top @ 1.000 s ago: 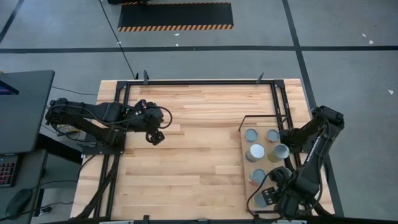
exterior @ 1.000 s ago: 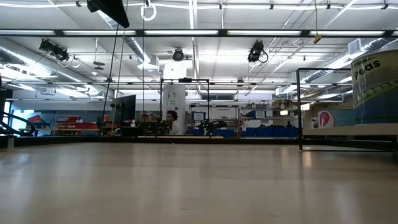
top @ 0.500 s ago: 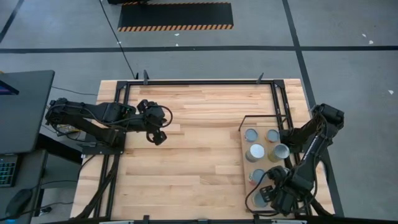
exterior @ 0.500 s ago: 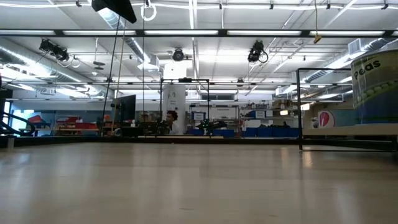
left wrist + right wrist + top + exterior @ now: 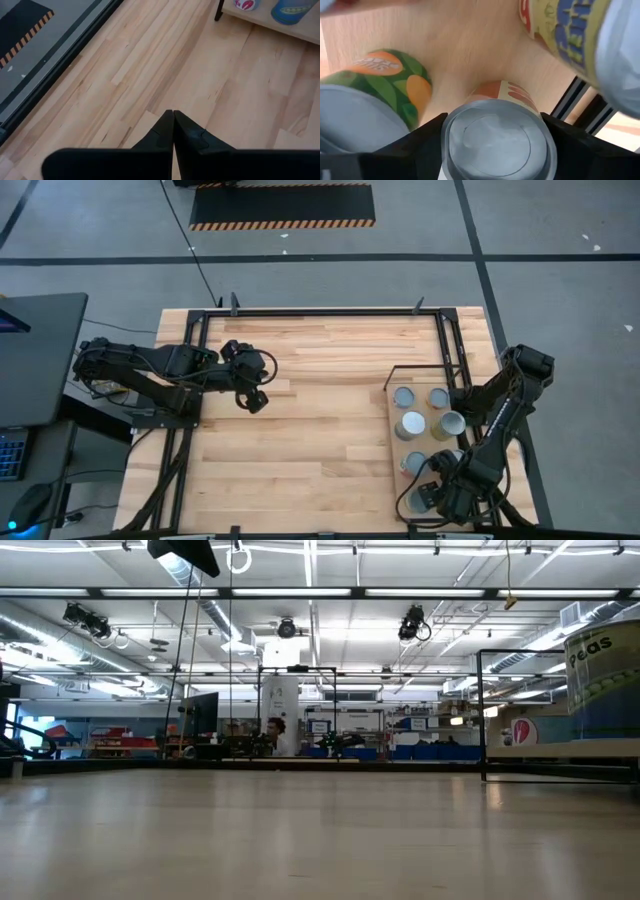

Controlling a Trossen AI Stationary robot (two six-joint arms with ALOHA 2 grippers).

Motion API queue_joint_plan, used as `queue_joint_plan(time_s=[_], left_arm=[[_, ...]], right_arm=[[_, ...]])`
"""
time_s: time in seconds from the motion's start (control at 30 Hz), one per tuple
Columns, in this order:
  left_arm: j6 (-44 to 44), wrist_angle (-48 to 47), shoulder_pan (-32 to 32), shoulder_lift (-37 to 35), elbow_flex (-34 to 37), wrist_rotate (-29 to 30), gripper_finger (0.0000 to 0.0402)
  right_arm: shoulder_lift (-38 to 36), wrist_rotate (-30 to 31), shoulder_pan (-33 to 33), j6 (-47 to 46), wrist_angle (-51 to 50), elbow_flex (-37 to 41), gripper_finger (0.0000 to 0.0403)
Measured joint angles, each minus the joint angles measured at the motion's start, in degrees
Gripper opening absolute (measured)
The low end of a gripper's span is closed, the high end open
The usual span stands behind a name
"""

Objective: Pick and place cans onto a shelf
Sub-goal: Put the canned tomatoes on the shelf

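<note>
Plank-striped wooden table (image 5: 310,430), warehouse hall behind. Shelf (image 5: 395,450) at table's right side, cans (image 5: 410,425) standing on it. Low view: big can at right edge reads "Peas" (image 5: 605,670). Right gripper (image 5: 495,135) over shelf's near end, fingers spread either side of silver-topped orange-label can (image 5: 497,142); contact unclear. Beside it, green can with orange fruit print (image 5: 385,80). Left gripper (image 5: 173,131) pinched closed, empty, above bare table, left part.
</note>
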State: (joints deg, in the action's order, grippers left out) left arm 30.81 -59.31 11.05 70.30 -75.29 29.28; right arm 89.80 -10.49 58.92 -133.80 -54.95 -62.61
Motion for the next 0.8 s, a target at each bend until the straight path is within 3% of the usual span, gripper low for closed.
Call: queue_joint_plan(time_s=[0.4, 0.67, 0.8], left_arm=[[0.0, 0.0, 0.0, 0.0, 0.0, 0.0, 0.0011], [0.0, -0.1, 0.0, 0.0, 0.0, 0.0, 0.0011], [0.0, -0.1, 0.0, 0.0, 0.0, 0.0, 0.0011]], right_arm=[[0.0, -1.3, 0.2, 0.5, -1.3, 0.0, 0.029], [0.0, -3.1, 0.2, 0.5, -1.0, 0.0, 0.0355], [0.0, -3.2, 0.2, 0.5, -0.4, 0.0, 0.0364]])
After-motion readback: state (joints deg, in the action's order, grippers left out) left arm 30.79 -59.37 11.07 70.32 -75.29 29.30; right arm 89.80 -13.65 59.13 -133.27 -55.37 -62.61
